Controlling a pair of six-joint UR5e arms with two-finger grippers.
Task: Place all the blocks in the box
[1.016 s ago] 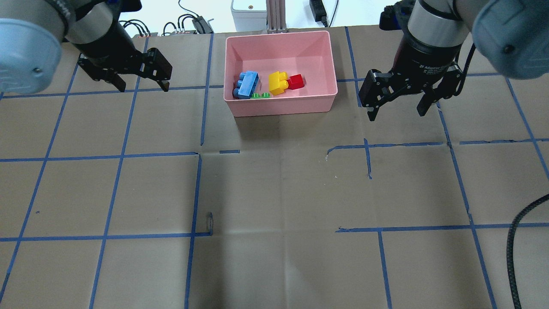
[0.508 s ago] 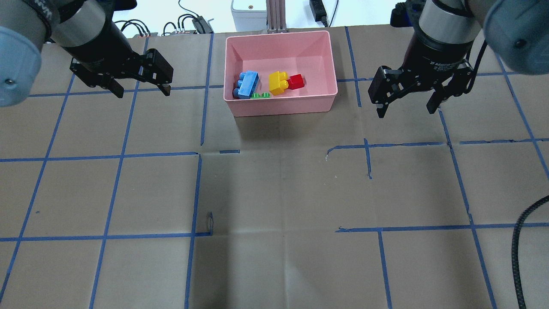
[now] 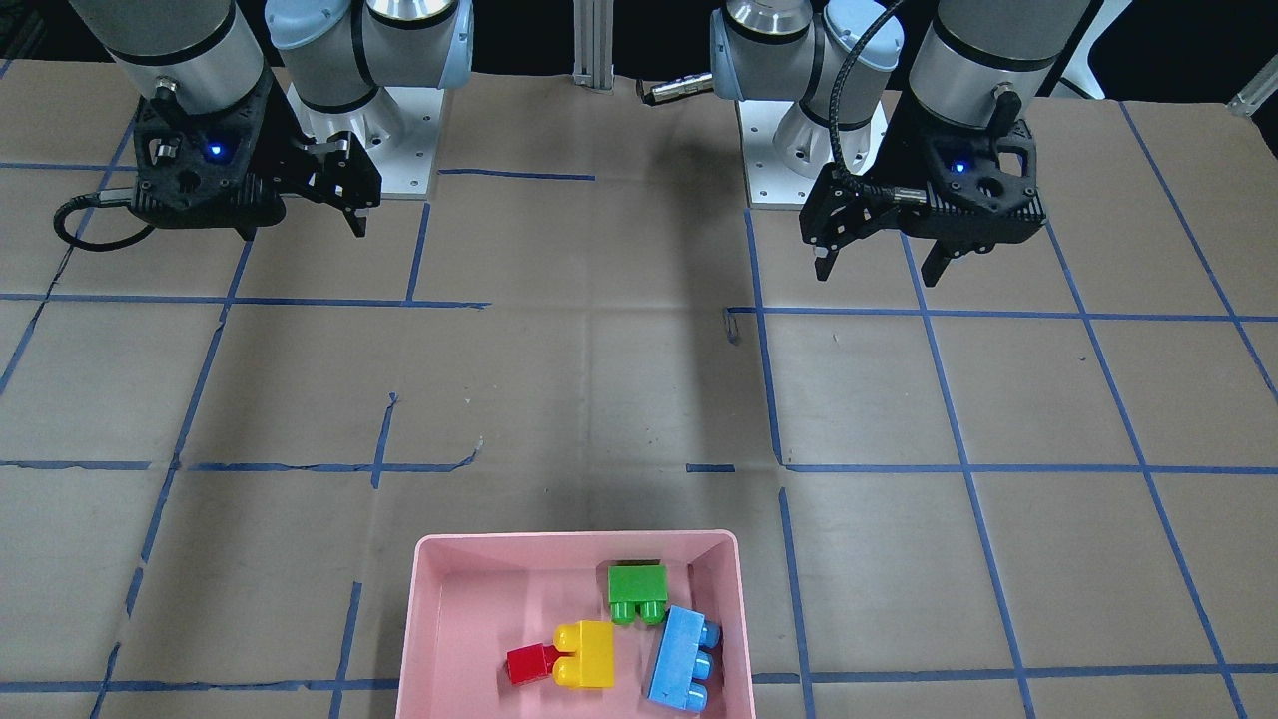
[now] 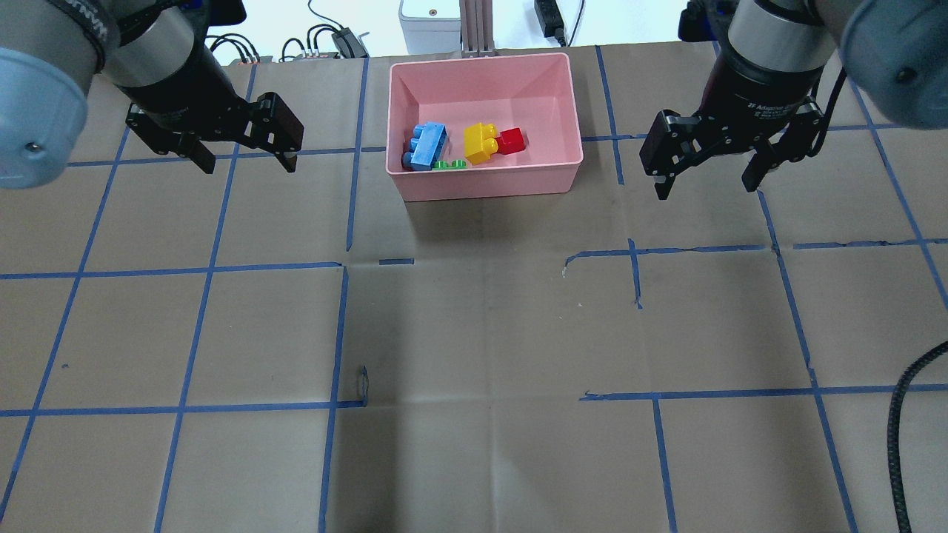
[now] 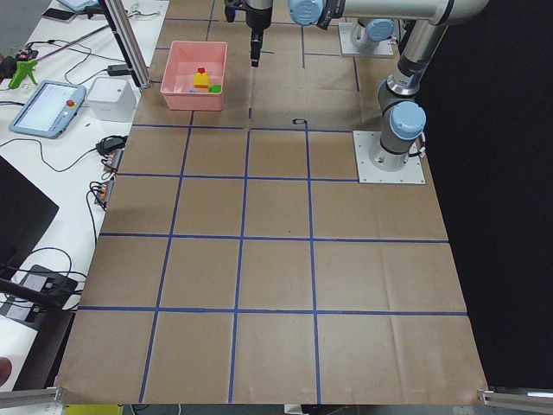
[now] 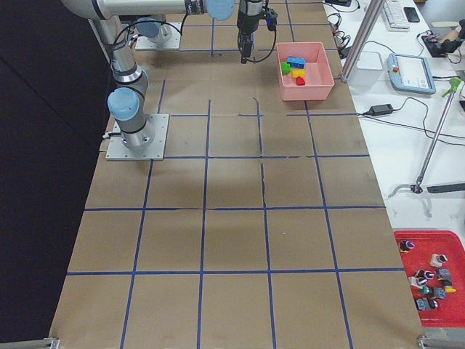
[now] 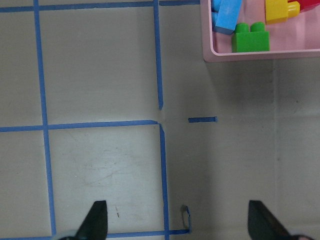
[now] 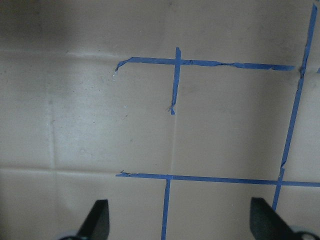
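In the overhead view the shallow pink plastic tray with low walls and a rounded rim (image 4: pixel 489 194) hides most of the small green two-stud plastic brick (image 4: pixel 449 165) behind its near wall. We see only a green sliver there.

The front-facing view shows that brick whole (image 3: pixel 637 587), lying on its side. The left wrist camera catches it close against the tray wall.

All four bricks lie inside the tray. The longer light-blue three-stud brick (image 4: pixel 428 145) is tilted beside the green one. The yellow two-stud brick (image 4: pixel 480 143) touches the smallest, red one-stud brick (image 4: pixel 511 140). All of them are glossy, with rounded studs pointing sideways.

The left gripper (image 4: pixel 248 164) hangs over the creased brown paper table cover (image 4: pixel 474 333), off to one side of the tray. Its black fingers are spread wide and hold nothing. The right gripper (image 4: pixel 705 189) hangs on the tray's other side, its fingers likewise parted and empty.

The right wrist camera shows only paper, fold lines and torn blue tape lines (image 8: pixel 174 80) between its two fingertips (image 8: pixel 97 220).
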